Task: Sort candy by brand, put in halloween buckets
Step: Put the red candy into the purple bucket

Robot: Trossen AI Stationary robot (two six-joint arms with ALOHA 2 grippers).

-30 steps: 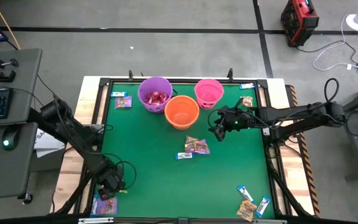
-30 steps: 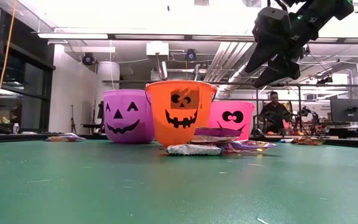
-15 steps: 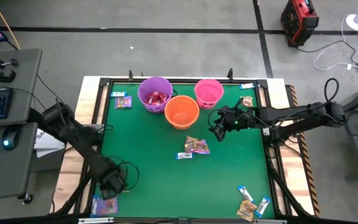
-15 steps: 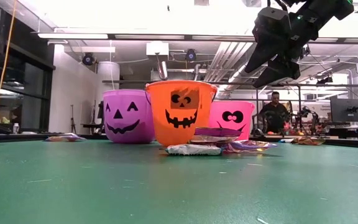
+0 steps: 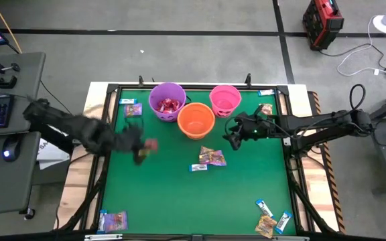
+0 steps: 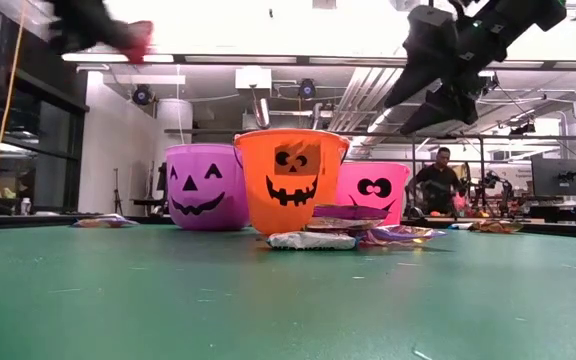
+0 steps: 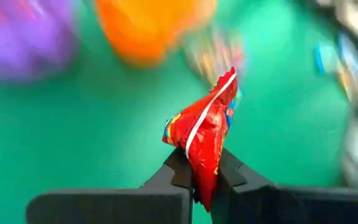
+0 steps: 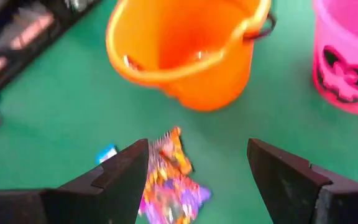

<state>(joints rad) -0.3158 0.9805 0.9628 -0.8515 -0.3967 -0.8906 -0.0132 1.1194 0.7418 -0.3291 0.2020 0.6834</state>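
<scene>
Purple (image 5: 167, 100), orange (image 5: 196, 119) and pink (image 5: 225, 99) buckets stand at the table's far middle; the purple one holds red candy. My left gripper (image 5: 143, 151), blurred, hangs high over the table left of the orange bucket, shut on a red-wrapped candy (image 7: 202, 124). It also shows at the low view's top left (image 6: 118, 35). My right gripper (image 5: 232, 139) hovers open, right of the orange bucket, above a small candy pile (image 8: 169, 180), touching nothing. My left gripper pinches one end of the red wrapper (image 7: 199, 168) between its two fingers. The rest of the wrapper sticks out past the fingertips, crumpled, with a white seam showing. The candy (image 6: 140, 38) is lifted well clear of the table.
Loose candy lies mid-table (image 5: 212, 157), with a blue-and-white piece (image 5: 198, 167) beside it. More lies at the near right corner (image 5: 270, 221), near left corner (image 5: 112, 219), far left (image 5: 133, 109) and far right (image 5: 267, 107). A person stands in the room beyond (image 6: 438, 180).
My left gripper has risen from the near left corner and swung fast toward the far edge and the buckets, turning as it went; it now carries a red candy high above the table. The other candy at that corner stays put.
</scene>
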